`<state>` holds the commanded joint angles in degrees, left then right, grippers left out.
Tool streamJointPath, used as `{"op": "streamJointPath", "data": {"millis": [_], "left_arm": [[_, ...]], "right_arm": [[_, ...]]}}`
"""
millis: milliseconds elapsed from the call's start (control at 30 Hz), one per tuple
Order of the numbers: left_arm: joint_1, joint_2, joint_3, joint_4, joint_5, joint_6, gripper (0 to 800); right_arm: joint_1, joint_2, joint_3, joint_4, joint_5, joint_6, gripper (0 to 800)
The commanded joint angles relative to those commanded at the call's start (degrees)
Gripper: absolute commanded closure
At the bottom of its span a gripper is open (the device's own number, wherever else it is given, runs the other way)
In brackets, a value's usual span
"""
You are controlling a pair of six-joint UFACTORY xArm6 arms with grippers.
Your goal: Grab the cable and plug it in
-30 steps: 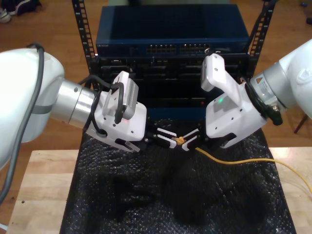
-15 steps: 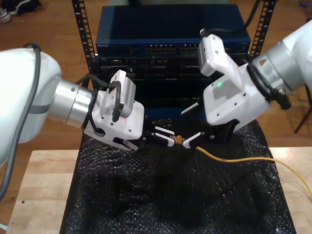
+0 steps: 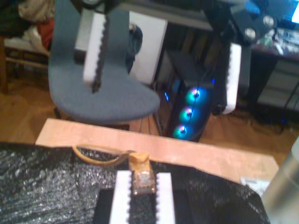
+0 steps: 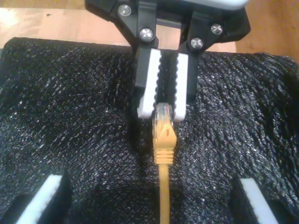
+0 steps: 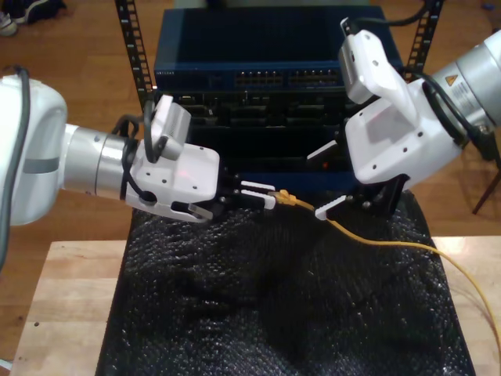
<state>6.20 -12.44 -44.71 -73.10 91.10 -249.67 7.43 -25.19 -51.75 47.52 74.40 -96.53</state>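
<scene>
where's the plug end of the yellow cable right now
The cable's plug sits near the middle of the exterior view, pinched in my first gripper above the black mat, just in front of the rack; my second gripper stands open beside it.

A pale wooden table [image 5: 66, 313] carries a black bubble-textured mat [image 5: 274, 313] over its middle; the yellow cable [image 5: 391, 243] trails across the mat

What the pictures hide or cut off

In the second wrist view the cable [image 4: 164, 186] leaves the picture at the edge, and the tip of its clear plug is covered between the pads [image 4: 150, 84] of my first gripper [image 5: 258, 194]. In the exterior view the cable also runs out at the right edge. The switch ports [image 5: 286, 78] there are too small to count, and the first wrist view's background is blurred
</scene>
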Motion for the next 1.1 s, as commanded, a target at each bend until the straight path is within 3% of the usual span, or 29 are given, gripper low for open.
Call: {"op": "streamJointPath", "data": {"millis": [267, 600, 1100], "left_arm": [[0.5, 2.9, -0.3, -0.8, 5.3, -3.3, 797], [7.2, 9.3, -1.7, -2.9, 15.3, -3.5, 793], [8.4, 11.8, -1.4, -5.5, 23.6, -6.0, 793]], "right_arm": [[0.3, -4.2, 1.1, 0.1, -0.2, -4.8, 8], [2.2, -7.9, 1.9, 0.0, -0.5, -7.8, 8], [14.0, -9.1, 5.9, -0.4, -16.5, -13.5, 8]]}}
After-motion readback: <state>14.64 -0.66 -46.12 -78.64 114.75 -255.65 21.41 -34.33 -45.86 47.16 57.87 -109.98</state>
